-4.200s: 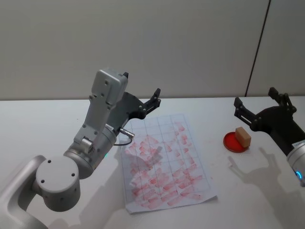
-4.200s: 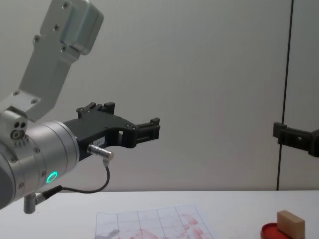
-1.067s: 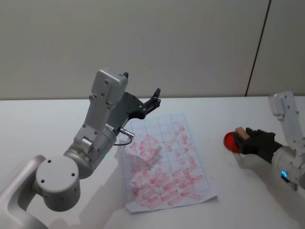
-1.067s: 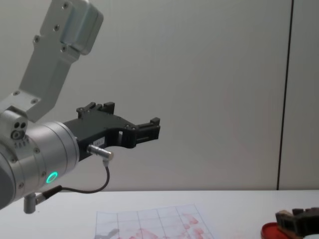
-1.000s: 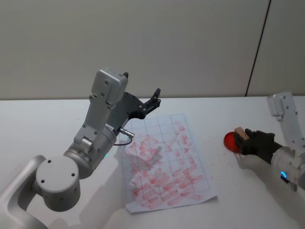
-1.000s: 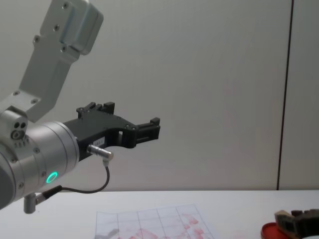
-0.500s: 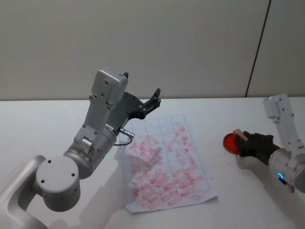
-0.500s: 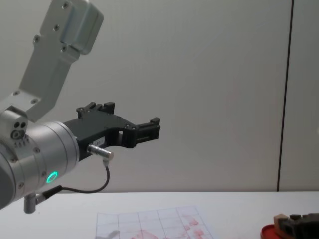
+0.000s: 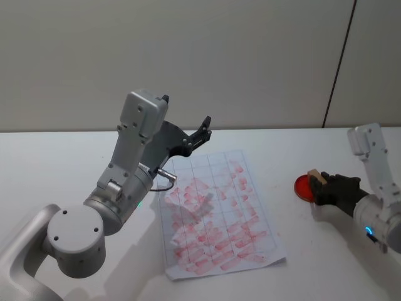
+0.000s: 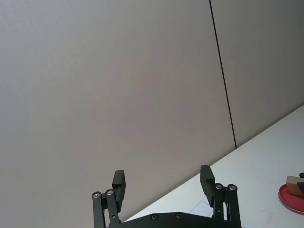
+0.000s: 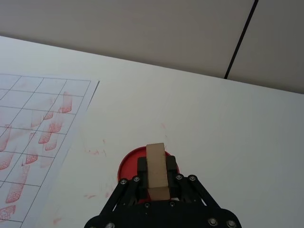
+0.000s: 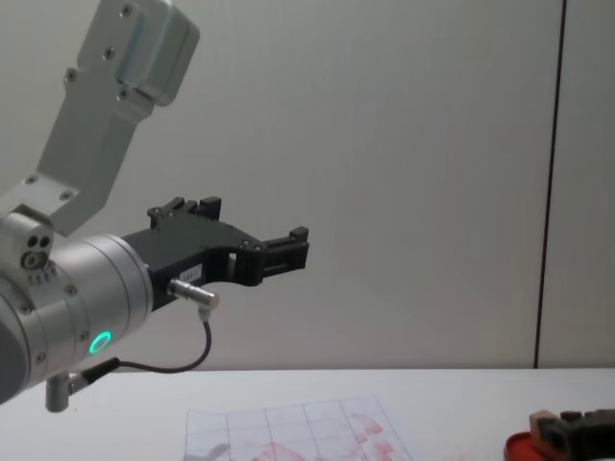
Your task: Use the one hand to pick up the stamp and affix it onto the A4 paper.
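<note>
On the white tabletop's (image 9: 62, 157) right side, the R black 2-finger gripper (image 11: 156, 173) is clamped on the small light-tan wooden block stamp (image 11: 155, 156), 1 finger per side. It sits at the flat round red ink pad (image 11: 129, 165); can't tell if stamp touches pad. Well apart, twd the robot's left, lies the white gridded A4 paper (image 9: 213, 213) w/ pink-red smudges. The L black gripper (image 10: 163, 181) hangs raised over the paper's far-left corner, fingers spread wide.
</note>
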`<action>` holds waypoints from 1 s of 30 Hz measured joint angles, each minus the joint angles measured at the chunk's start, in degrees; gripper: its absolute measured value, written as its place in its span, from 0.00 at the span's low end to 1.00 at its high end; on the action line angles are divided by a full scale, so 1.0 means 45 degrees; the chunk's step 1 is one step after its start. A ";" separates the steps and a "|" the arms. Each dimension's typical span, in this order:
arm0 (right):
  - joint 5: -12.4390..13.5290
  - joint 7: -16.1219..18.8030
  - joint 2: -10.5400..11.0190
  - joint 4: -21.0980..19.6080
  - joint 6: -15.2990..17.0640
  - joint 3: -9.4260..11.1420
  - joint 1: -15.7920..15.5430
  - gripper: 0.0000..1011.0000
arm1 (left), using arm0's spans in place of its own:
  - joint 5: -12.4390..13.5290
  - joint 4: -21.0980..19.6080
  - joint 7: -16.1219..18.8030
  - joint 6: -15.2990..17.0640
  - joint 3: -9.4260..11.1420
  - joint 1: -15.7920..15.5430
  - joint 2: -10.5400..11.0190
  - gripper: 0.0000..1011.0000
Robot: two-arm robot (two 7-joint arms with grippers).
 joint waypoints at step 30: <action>0.0324 0.1763 -0.0344 -0.1574 -0.2241 -0.0354 0.0058 0.22 | 0.0000 0.0000 0.0001 0.0000 0.0000 0.0000 0.0000 0.99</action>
